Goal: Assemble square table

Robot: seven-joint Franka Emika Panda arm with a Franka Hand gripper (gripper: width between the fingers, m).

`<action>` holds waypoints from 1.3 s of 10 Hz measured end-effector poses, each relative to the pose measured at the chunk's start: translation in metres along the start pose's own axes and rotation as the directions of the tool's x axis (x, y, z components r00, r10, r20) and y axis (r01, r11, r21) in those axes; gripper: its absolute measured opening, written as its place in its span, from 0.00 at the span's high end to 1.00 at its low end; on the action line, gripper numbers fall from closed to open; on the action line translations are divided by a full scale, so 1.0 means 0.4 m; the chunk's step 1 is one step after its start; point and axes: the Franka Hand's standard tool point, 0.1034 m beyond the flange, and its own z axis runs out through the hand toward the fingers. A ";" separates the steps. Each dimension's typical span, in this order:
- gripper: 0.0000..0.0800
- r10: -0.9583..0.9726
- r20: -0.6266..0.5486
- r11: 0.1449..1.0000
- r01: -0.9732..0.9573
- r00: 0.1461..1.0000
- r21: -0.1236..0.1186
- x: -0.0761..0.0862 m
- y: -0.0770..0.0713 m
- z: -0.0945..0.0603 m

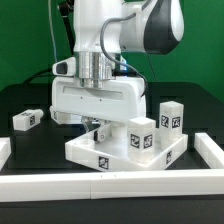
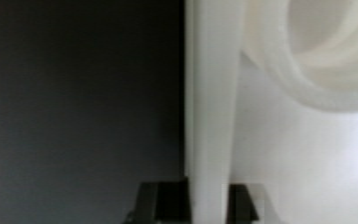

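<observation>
The square table's top [image 1: 120,152] is a white tray with tags on its sides, lying in the middle of the black table. My gripper [image 1: 97,130] reaches straight down onto the edge of the top nearest the exterior view's left. In the wrist view the top's thin raised rim [image 2: 211,110] runs between my two dark fingers [image 2: 163,202], and the gripper [image 2: 206,202] is shut on it. One white leg [image 1: 141,135] stands on or just behind the top, a second leg [image 1: 171,116] stands upright behind it, and a third leg [image 1: 27,120] lies apart at the exterior view's left.
Long white border bars run along the front [image 1: 110,181], the exterior view's right [image 1: 211,150] and left [image 1: 4,151] of the black work surface. A curved white hollow [image 2: 327,60] inside the top shows beside the rim.
</observation>
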 end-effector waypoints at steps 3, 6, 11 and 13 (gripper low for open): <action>0.94 -0.218 -0.005 0.976 0.218 0.976 -0.005 0.016 0.004 -0.002; 0.94 -0.580 -0.037 0.815 0.580 0.814 -0.013 0.091 0.002 -0.014; 0.94 -0.806 -0.048 0.591 0.805 0.589 -0.042 0.120 -0.010 -0.023; 0.94 -0.942 -0.017 0.336 0.942 0.335 -0.020 0.144 -0.075 -0.027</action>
